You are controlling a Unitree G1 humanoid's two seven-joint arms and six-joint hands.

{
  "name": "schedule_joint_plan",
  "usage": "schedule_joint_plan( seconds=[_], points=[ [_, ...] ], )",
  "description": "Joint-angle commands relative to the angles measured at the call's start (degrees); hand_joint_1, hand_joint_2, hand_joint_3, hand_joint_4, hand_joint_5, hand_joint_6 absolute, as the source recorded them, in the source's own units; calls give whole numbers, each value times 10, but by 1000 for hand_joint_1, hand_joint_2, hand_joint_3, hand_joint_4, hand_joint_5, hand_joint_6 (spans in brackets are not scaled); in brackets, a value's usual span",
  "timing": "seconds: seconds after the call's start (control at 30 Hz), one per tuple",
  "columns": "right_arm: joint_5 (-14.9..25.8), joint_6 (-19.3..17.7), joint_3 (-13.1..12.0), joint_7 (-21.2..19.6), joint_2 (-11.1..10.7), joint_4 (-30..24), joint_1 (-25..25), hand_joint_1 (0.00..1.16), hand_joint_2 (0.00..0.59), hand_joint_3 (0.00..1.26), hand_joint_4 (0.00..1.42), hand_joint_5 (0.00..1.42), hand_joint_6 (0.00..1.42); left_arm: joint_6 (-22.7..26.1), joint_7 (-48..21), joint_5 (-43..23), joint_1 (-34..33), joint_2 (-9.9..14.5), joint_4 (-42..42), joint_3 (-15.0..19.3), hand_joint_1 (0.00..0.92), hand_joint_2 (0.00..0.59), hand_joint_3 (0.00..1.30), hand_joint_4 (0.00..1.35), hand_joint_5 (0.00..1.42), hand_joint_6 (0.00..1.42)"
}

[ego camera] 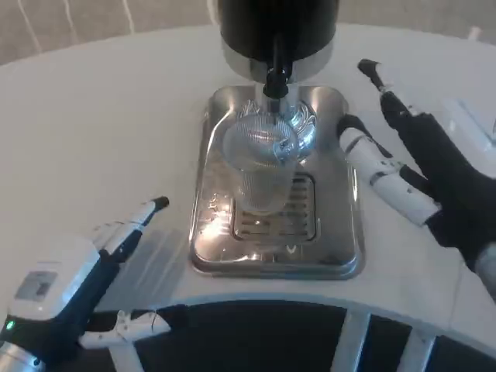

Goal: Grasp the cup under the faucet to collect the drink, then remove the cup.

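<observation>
two hands are spread wide and hold nothing. clear ribbed cup (260,167) stands upright on the steel drip tray (208,232), right under the black faucet (276,81). right hand (411,174) is near the tray's right edge; left hand (93,279) is well apart above the white table (101,132).

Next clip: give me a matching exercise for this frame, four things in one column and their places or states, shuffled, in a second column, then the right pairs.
Things:
1. cup
2. left hand
3. right hand
4. drip tray

Places or states:
A. open, by the tray's right edge, fingers pointing toward the cup
B. clear, upright on the tray's grate, under the faucet
C. shiny metal, on the white table below the dispenser
D. open, low at the table's near edge, apart from the tray

Pairs: 1-B, 2-D, 3-A, 4-C
</observation>
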Motion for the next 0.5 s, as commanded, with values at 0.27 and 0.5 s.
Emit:
schedule_joint_plan(
  seconds=[0.27,0.5],
  points=[
    [37,20,52,-63,1,43,-38,0,487,0,0,0,0,-7,-19,6,39,16,-23,12,52,76,90,55,166,261],
    [58,32,69,-91,-3,69,-62,0,494,0,0,0,0,0,-30,-3,62,9,-42,19,51,76,89,55,168,264]
  ],
)
